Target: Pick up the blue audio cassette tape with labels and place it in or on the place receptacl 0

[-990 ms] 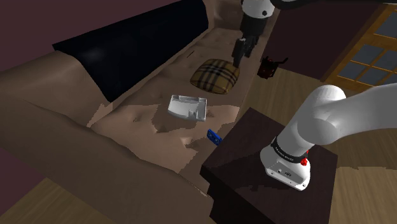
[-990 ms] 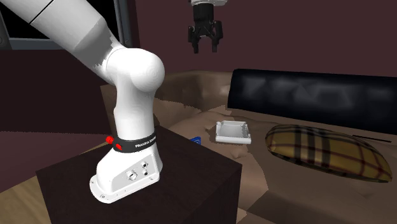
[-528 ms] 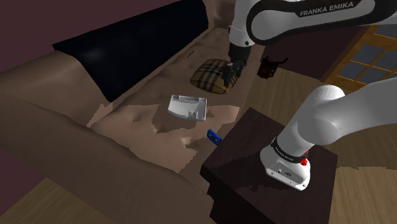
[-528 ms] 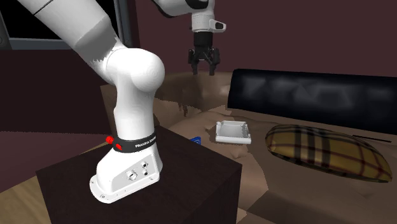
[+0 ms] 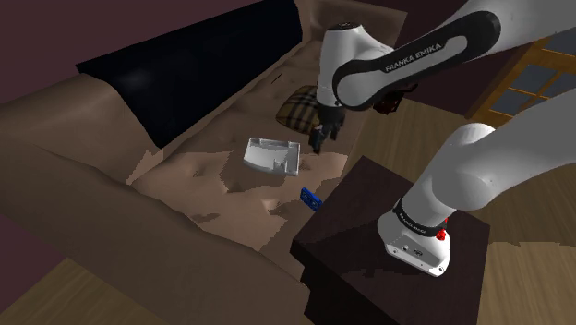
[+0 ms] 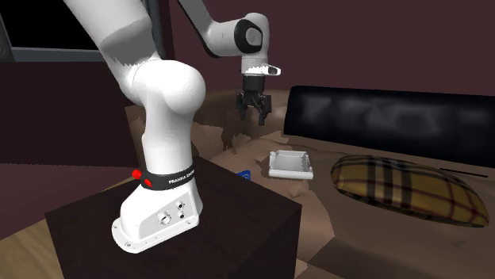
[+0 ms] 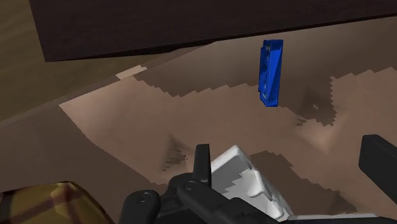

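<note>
Gripper point(image 5: 318, 140) hanging above brown sofa seat point(image 5: 208, 180), fingers pointing down, near edge of white tray point(image 5: 270, 155).
Jaws standing spread apart, gripping nothing.
Blue cassette point(image 5: 311, 198) lying on seat at its front edge, just beside dark stand point(image 5: 369, 217), apart from tray.
In wrist view, cassette point(image 7: 271, 73) showing well beyond fingers point(image 7: 202, 162). Tray corner point(image 7: 245, 175) showing between them, not touching.
Plaid cushion point(image 5: 297, 103) resting on seat beyond tray, arm partly covering it.
</note>
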Robot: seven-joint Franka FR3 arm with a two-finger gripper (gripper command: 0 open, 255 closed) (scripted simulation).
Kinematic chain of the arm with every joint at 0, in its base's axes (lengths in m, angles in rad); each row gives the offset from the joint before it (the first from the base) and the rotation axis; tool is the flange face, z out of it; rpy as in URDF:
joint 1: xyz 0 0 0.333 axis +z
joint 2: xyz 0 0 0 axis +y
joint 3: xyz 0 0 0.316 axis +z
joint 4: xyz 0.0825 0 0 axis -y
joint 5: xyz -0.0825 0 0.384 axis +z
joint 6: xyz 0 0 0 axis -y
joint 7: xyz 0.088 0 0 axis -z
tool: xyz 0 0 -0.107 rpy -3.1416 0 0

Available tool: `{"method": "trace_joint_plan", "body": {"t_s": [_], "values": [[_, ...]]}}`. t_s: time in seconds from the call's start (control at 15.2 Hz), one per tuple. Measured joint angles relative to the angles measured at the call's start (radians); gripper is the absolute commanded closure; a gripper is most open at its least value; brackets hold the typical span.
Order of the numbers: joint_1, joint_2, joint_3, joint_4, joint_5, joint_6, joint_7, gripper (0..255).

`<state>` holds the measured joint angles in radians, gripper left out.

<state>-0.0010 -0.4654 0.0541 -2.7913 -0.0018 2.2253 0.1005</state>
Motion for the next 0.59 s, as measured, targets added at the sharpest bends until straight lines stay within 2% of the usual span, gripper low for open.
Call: {"method": "trace_joint_plan", "body": {"t_s": [0.59], "values": [[0.016, 0.372, 0.029, -0.023, 0.031, 0.331, 0.061, 0]]}}
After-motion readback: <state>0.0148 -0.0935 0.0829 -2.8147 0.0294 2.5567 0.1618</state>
